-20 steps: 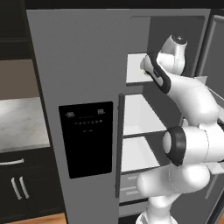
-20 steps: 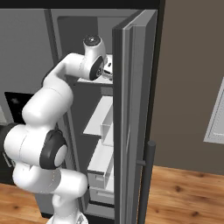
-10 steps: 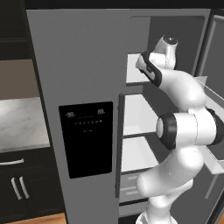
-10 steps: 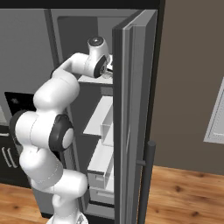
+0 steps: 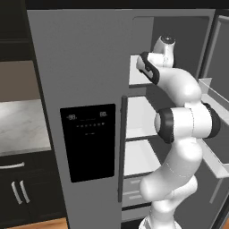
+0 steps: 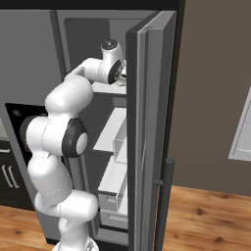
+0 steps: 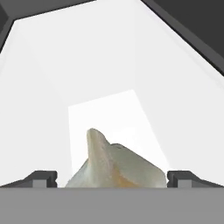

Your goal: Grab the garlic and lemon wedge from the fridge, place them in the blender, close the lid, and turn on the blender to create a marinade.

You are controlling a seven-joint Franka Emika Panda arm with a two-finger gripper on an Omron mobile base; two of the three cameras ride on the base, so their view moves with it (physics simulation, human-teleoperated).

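The pincer (image 7: 111,177) stands wide open, its two dark fingertips (image 7: 41,178) flanking a pale, off-white garlic bulb with a pointed tip (image 7: 114,166) that lies right between them on the white upper shelf (image 7: 109,65) of the tall grey side-by-side fridge (image 5: 80,89). The bulb looks light and firm under a papery, somewhat slick skin, so I would judge that closing across its broad rounded belly, below the tapering tip, gives the surest hold. Beyond it the white shelf runs back to the fridge's rear wall.
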